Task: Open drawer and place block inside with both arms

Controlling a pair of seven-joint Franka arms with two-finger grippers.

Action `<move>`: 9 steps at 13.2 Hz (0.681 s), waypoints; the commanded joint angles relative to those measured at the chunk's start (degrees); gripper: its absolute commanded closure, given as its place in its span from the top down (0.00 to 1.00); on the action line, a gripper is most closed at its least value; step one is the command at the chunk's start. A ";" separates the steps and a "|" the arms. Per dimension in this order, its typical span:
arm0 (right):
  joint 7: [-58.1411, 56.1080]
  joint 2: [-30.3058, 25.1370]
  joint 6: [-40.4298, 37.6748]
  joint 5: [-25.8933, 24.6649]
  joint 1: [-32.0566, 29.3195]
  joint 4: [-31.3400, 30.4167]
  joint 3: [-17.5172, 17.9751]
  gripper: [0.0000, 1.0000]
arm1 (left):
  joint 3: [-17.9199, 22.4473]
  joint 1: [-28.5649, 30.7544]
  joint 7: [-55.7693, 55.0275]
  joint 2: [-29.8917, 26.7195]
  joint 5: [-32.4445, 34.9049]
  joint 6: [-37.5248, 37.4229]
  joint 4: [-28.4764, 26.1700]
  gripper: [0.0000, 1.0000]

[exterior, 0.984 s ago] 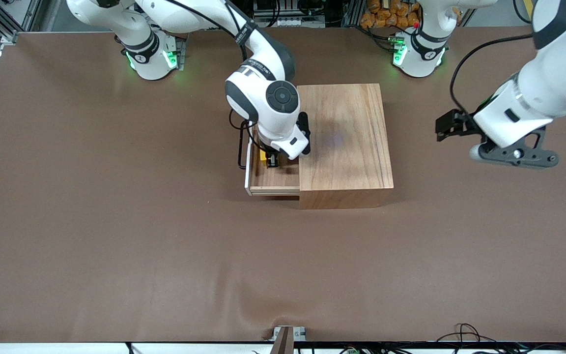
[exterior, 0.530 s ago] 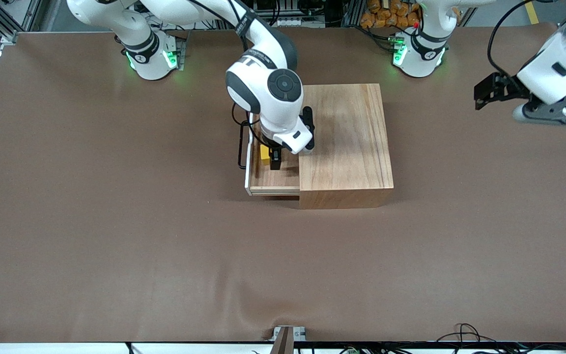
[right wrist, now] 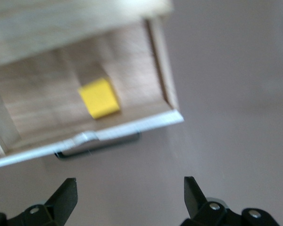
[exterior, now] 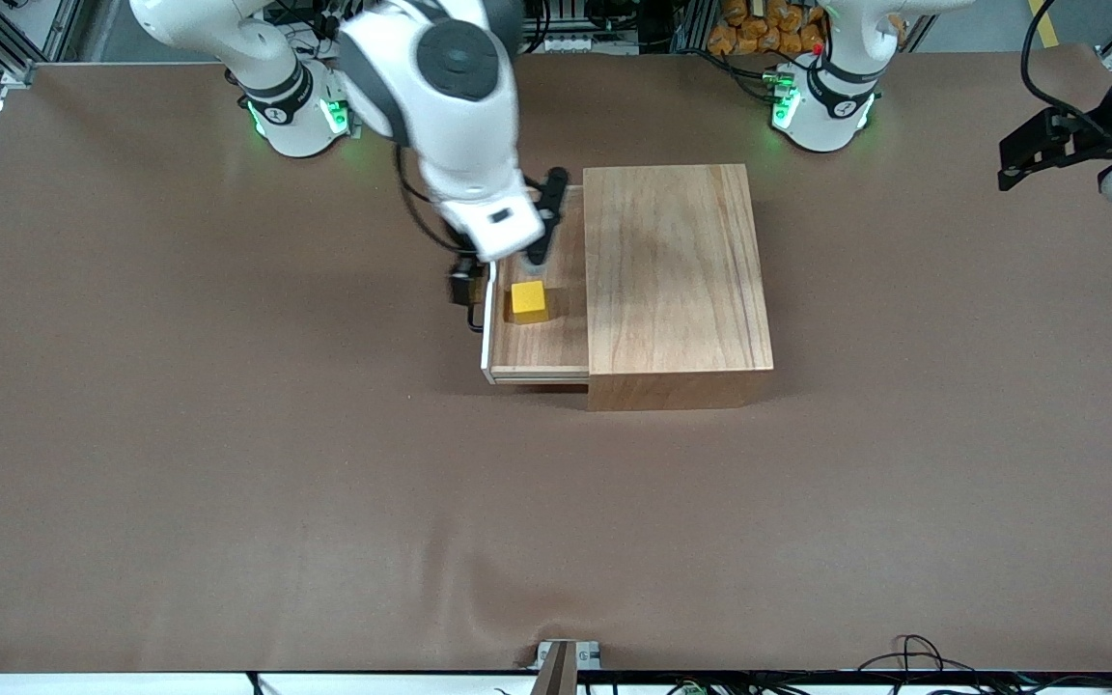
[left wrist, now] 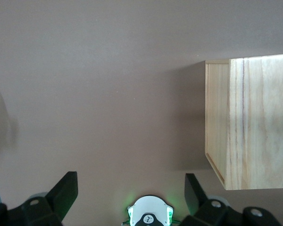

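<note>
The drawer [exterior: 542,347] of the wooden box [exterior: 677,270] stands pulled open toward the right arm's end of the table. The yellow block [exterior: 528,299] lies free on the drawer floor; it also shows in the right wrist view [right wrist: 99,98]. My right gripper [exterior: 462,282] is open and empty, raised over the table beside the drawer's black handle [exterior: 472,314]; its own view [right wrist: 129,193] shows the white drawer front [right wrist: 132,123]. My left gripper [exterior: 1024,159] is open and empty, high over the left arm's end of the table, apart from the box [left wrist: 254,122].
The brown table cover [exterior: 228,434] spreads around the box. The right arm's green-lit base [exterior: 295,111] and the left arm's base [exterior: 821,101] stand at the table's edge farthest from the front camera. The left base shows between the left fingers [left wrist: 149,214].
My right gripper has let go of the block in the drawer and risen up and away toward the handle. My left gripper has drawn farther away from the box.
</note>
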 commanded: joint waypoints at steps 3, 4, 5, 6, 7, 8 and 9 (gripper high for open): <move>1.86 -5.38 -5.17 0.28 -16.20 -1.89 0.47 1.00 | 2.46 -0.03 3.37 -0.17 0.17 2.92 -1.62 1.00; 1.86 -5.65 -5.18 0.28 -18.58 -1.89 0.47 1.00 | 2.81 0.14 3.46 -0.51 0.08 5.29 -3.54 1.00; 2.73 -6.43 -5.18 0.19 -20.35 -1.89 0.38 1.00 | 3.68 0.15 3.72 -0.60 0.08 7.22 -4.43 1.00; 6.65 -7.40 -5.70 0.36 -22.45 -2.15 0.38 1.00 | 4.65 0.15 4.42 -0.61 -0.01 7.50 -4.88 1.00; 11.91 -8.10 -6.57 0.45 -23.34 -2.15 0.38 1.00 | 4.92 0.15 4.43 -0.69 -0.01 7.59 -5.40 1.00; 16.49 -8.81 -7.02 0.37 -23.61 -2.50 0.20 1.00 | 5.09 0.15 4.25 -0.61 -0.01 7.86 -5.49 1.00; 19.93 -9.07 -7.11 0.37 -25.18 -2.85 0.20 1.00 | 5.27 0.15 3.29 -0.61 -0.01 7.86 -5.67 1.00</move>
